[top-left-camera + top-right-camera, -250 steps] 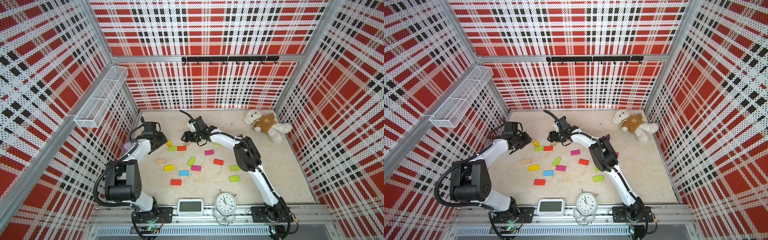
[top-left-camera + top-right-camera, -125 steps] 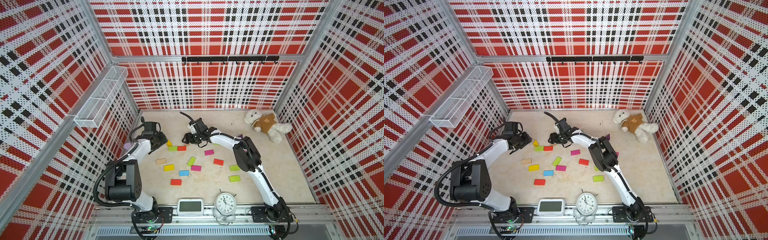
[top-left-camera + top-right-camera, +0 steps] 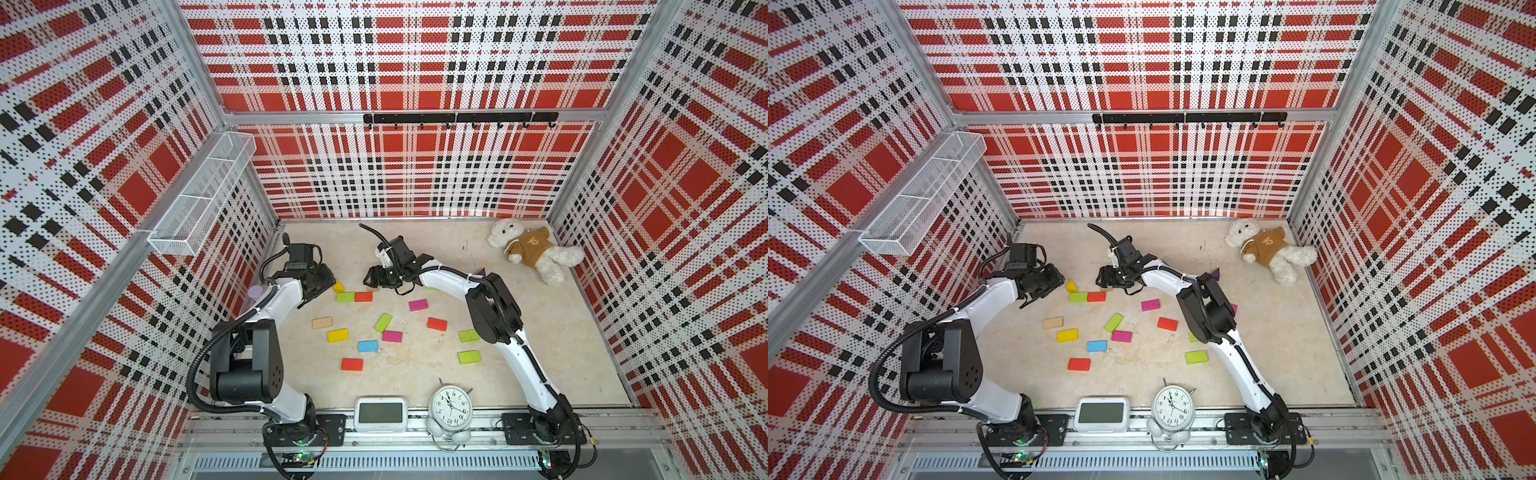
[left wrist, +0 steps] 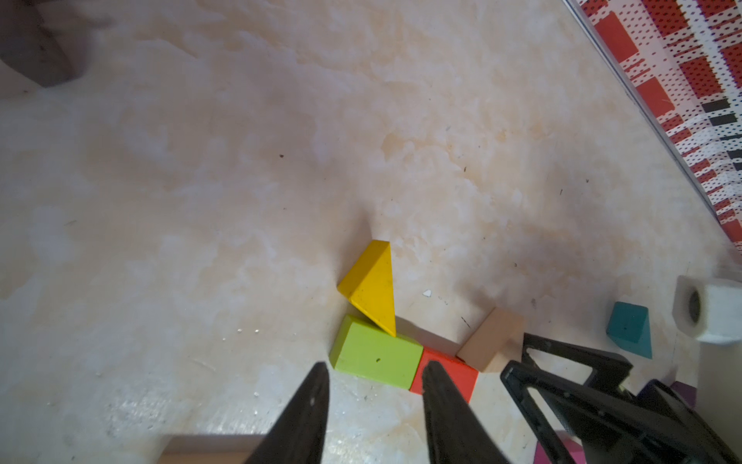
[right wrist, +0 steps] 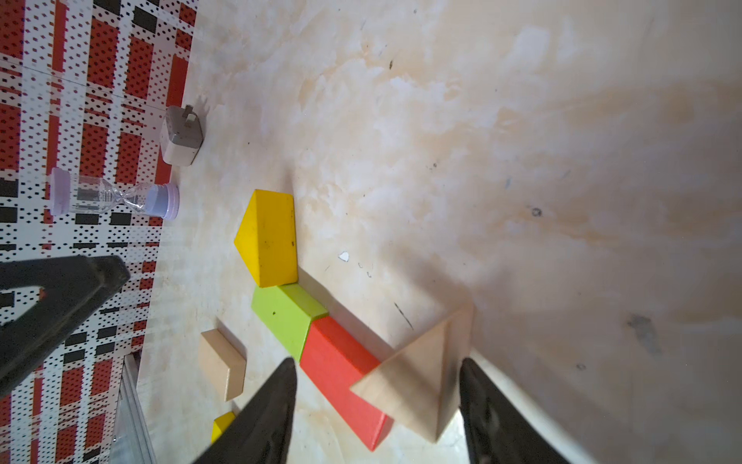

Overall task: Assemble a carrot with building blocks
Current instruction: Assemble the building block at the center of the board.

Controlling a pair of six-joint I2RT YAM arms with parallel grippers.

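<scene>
Carrot row (image 3: 354,296) sits left of centre on the worktop (image 3: 573,340): lime brick (image 5: 287,317) end to end with the red-orange brick (image 5: 341,373), wood wedge (image 5: 417,385) right at the red end, so this looks like the tip-placing step. Right tool (image 5: 377,363) has its jaws apart around that wedge, not clamping it; left tool (image 4: 375,365) hangs over the lime brick, jaws parted, holding nothing. Next move probably needs the wedge squared flush against red without shoving the row.

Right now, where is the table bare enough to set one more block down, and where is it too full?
Bare: the patch between the teddy bear, the right arm and the front rail; the back strip between the back wall and the yellow wedge. Crowded: the middle between the arms, around the blue brick and a magenta brick.
</scene>
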